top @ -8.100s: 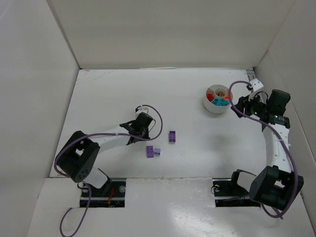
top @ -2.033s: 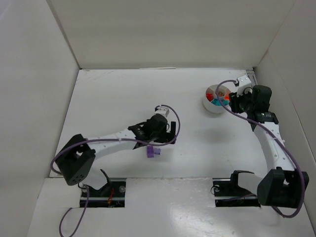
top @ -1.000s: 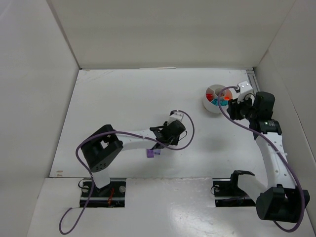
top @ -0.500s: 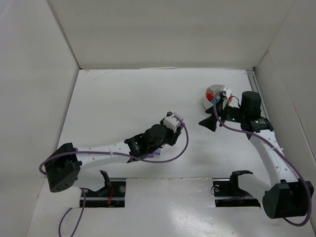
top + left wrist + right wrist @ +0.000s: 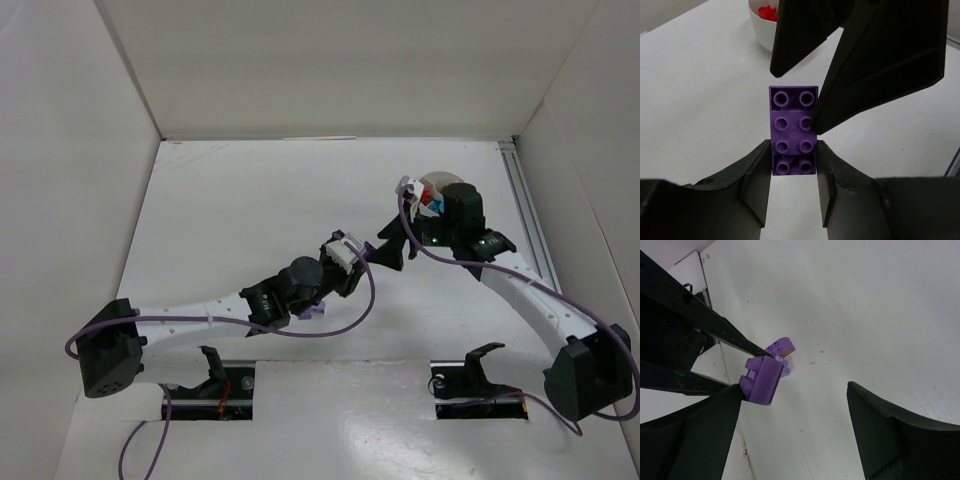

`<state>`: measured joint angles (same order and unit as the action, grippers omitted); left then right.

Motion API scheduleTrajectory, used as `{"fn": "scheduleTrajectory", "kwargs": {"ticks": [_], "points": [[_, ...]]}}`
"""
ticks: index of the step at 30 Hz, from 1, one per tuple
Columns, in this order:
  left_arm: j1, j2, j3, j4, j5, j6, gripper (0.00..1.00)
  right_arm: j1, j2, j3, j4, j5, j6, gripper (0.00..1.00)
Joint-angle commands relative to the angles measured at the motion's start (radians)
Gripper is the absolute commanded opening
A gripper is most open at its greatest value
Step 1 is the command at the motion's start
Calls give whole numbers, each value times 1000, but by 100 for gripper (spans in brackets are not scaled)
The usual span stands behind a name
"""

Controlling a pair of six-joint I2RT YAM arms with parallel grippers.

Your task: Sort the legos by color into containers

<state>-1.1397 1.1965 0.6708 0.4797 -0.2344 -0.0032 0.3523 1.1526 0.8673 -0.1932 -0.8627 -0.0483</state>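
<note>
**Left tool presenting one purple brick for hand-over, mid-worktop**

Item: left tool (image 5: 792, 150), partly closed, is pinching a purple brick (image 5: 792, 132) by its near end. The studded face is turning up toward the wrist camera, and the far end is sticking out free beyond the fingertips.

Counterpart: right tool (image 5: 796, 386) is standing wide apart and gripping nothing. It is facing the left tool from the far right, with its two fingers straddling the free end of the brick. In the left wrist view one finger is overlapping the brick's right edge; whether it is touching cannot be told.

Location: the brick is hanging above the middle of the worktop (image 5: 250, 200), left of and nearer than the dish (image 5: 762, 32). Red legos (image 5: 767, 10) are lying in one of its compartments. A loose purple brick (image 5: 312, 312) is lying on the worktop under the left arm.

Hazards, as judged:
- The brick may be dropping to the worktop if the left tool lets go before the right one is clamping firmly.
- The brick may be twisting in the pinch, since only its near end is held and a sideways nudge from a closing finger would lever it.
- The two tools may be colliding finger on finger, as they are working very close together.
</note>
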Motion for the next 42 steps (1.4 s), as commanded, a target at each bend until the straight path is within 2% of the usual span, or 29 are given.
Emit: {"fn": "scheduleTrajectory", "kwargs": {"ticks": [1,4,7,8,9,10,11,15,16,18,19,20,21,23,25,27,31,32,35,37,40,42], "points": [[-6,-38,-16,85,7,28,15,48,15,38,115,30,62,89],[-15,-38,-16,85,-2,28,15,76,38,47,139,39,87,84],[-15,-38,-16,85,-11,37,15,96,58,47,167,39,110,73],[-15,-38,-16,94,-11,37,15,96,58,47,167,39,120,67],[-15,-47,-25,94,-11,37,15,96,58,47,178,39,120,52],[-15,-48,-25,103,-11,37,15,105,67,47,178,39,120,47],[-15,-57,-25,103,-23,37,15,105,67,47,178,39,129,36],[-15,-57,-36,125,-58,37,15,105,67,47,178,39,130,22],[-15,-57,-36,125,-71,28,16,105,58,47,178,48,130,15],[-15,-57,-36,125,-101,-3,24,96,49,47,178,48,110,8],[-15,-45,-25,125,-123,-12,39,82,48,47,178,57,110,4],[-15,-44,-25,125,-123,-23,46,61,48,47,178,57,94,1],[-15,-44,-25,125,-132,-32,54,44,48,47,178,57,85,0],[-15,-44,-25,116,-123,-46,56,5,48,47,178,57,73,0],[-15,-35,-25,103,-123,-64,63,-53,48,56,178,57,47,0],[-15,-35,-25,94,-146,-75,64,-114,62,68,178,44,35,0],[27,-25,-7,25,-145,-177,89,-214,131,151,178,45,-46,0],[52,-25,-7,-19,-114,-208,100,-232,140,169,169,63,-70,0],[187,-14,3,-102,22,-349,100,-280,183,255,134,204,-181,0],[297,0,13,-179,142,-409,100,-280,214,307,83,361,-246,0],[379,29,3,-216,220,-451,100,-302,301,403,54,523,-318,0],[388,57,3,-242,221,-460,100,-311,375,468,54,551,-353,0]]}}
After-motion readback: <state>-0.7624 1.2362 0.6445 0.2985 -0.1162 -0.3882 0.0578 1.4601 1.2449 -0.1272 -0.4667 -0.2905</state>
